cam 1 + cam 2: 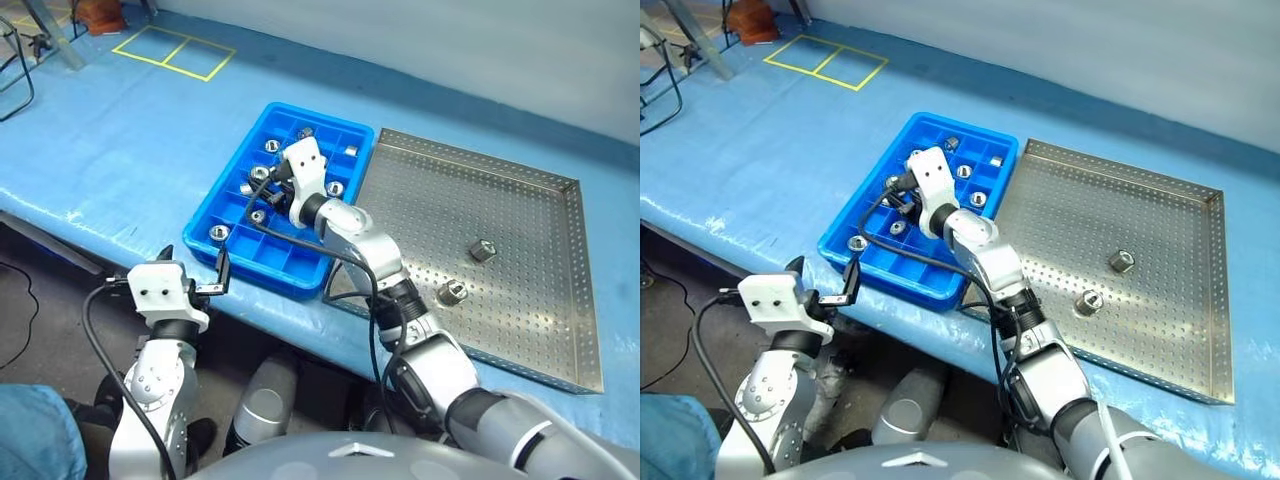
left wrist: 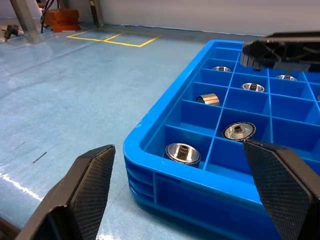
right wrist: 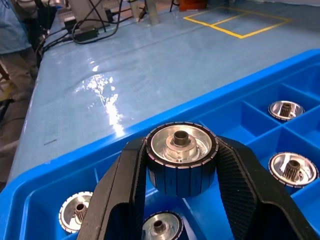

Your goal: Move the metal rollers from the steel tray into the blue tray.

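A metal roller (image 3: 181, 159) is pinched between the right gripper (image 3: 180, 172) fingers, directly above the blue tray (image 1: 235, 170) cells. Below it, neighbouring cells are already filled; a release off-centre could double up. The left gripper (image 2: 185, 192) is spread, empty, just beside the tray's corner.

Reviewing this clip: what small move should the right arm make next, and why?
Probably lower and open over a free cell: the right gripper grips a roller above the blue tray, where several cells already hold rollers, and two remain in the steel tray.
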You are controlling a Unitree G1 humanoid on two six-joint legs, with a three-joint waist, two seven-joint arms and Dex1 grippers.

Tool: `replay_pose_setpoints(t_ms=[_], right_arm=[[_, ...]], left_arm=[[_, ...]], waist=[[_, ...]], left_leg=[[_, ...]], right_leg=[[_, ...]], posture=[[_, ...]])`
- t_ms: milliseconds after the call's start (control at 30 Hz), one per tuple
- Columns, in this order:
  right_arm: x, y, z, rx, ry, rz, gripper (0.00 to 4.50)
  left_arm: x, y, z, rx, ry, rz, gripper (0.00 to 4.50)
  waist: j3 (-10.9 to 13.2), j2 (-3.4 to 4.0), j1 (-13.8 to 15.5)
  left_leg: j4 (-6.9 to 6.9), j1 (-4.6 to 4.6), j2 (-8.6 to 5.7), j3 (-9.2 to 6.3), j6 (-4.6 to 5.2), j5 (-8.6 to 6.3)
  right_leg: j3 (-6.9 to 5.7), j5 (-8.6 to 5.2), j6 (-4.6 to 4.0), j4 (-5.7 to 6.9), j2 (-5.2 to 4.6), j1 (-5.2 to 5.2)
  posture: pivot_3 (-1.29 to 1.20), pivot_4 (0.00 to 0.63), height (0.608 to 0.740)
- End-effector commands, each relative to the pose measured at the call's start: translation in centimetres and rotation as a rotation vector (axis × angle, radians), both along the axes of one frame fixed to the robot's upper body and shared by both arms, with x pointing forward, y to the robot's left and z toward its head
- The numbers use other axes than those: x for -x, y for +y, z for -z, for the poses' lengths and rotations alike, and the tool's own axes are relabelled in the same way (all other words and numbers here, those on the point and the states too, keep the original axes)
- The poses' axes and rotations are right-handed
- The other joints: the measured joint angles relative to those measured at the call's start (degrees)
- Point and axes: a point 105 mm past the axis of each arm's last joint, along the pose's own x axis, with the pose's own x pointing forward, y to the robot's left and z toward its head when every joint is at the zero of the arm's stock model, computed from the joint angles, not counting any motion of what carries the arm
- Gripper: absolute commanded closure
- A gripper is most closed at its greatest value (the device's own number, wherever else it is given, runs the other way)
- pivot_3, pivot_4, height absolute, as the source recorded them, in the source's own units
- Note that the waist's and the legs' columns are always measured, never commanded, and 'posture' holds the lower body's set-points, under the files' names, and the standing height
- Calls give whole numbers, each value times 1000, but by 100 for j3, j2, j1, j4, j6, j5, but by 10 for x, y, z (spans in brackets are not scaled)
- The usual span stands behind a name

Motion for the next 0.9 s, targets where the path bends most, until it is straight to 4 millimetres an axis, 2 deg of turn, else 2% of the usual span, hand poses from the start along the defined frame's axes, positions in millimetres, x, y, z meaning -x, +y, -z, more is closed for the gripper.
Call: replay_pose_setpoints(t_ms=[33, 333, 500, 633, 767, 833, 900], right_arm=[[-5, -10, -14, -10, -55, 53, 2813], [-20, -38, -3, 56, -45, 155, 2813], [-17, -47, 24, 130, 15, 151, 2813], [-10, -48, 38, 136, 71, 137, 1499], [-10, -54, 27, 114, 38, 183, 253], [-10, -64, 16, 89, 18, 221, 253], [-10, -83, 6, 68, -1, 279, 253]], left_arm=[[0, -2, -4, 3, -15, 18, 0], [0, -2, -3, 6, -12, 18, 0], [0, -3, -3, 11, -11, 18, 0], [1, -3, -1, 14, -4, 20, 0], [-2, -6, 0, 16, -2, 45, 0], [-5, -8, -2, 13, -8, 64, 0], [-9, -11, -4, 7, -17, 87, 0]], waist=[[0, 0, 19], [0, 0, 45], [0, -1, 46], [-5, -2, 53], [-8, -1, 55], [-7, -1, 52], [-6, 1, 62]], left_leg=[[0, 0, 0, 0, -3, 2], [2, 0, 0, 0, -4, 3], [2, 0, 0, -1, -4, 3], [3, 4, 0, 0, -4, 3], [5, 6, 0, 0, -4, 3], [7, 6, -1, 0, -4, 3], [10, 3, -1, -1, -4, 3]], right_leg=[[0, -2, -3, 0, 0, 0], [-2, 5, 7, 2, 0, 1], [-2, 7, 9, 4, 0, 1], [-2, 7, 9, 5, -1, 6], [-2, 1, 1, 5, -1, 9], [-2, 0, 0, 5, -1, 9], [-2, 1, -1, 4, -2, 8]], posture=[[512, 150, 740], [514, 150, 740], [515, 150, 740], [506, 150, 740], [471, 150, 740], [450, 150, 740], [421, 150, 740]])
